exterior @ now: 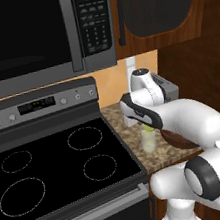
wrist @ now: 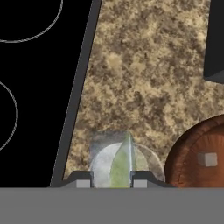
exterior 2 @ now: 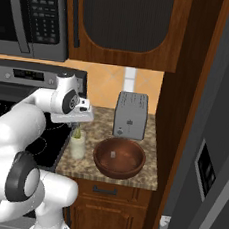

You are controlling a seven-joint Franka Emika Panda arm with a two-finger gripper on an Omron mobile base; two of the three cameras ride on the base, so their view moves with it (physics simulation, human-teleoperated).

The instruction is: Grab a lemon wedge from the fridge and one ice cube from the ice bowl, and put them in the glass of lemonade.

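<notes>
One lemon wedge (wrist: 121, 164) sits pinched between the fingertips of the hand (wrist: 112, 179), directly above the glass of lemonade (exterior 2: 78, 145), presumably lined up for a drop. That glass stands on the tabletop (wrist: 144, 78) beside the stove (exterior: 50, 167). At three o'clock from it, the ice bowl (exterior 2: 119, 158) holds an ice cube (wrist: 208, 159).
</notes>
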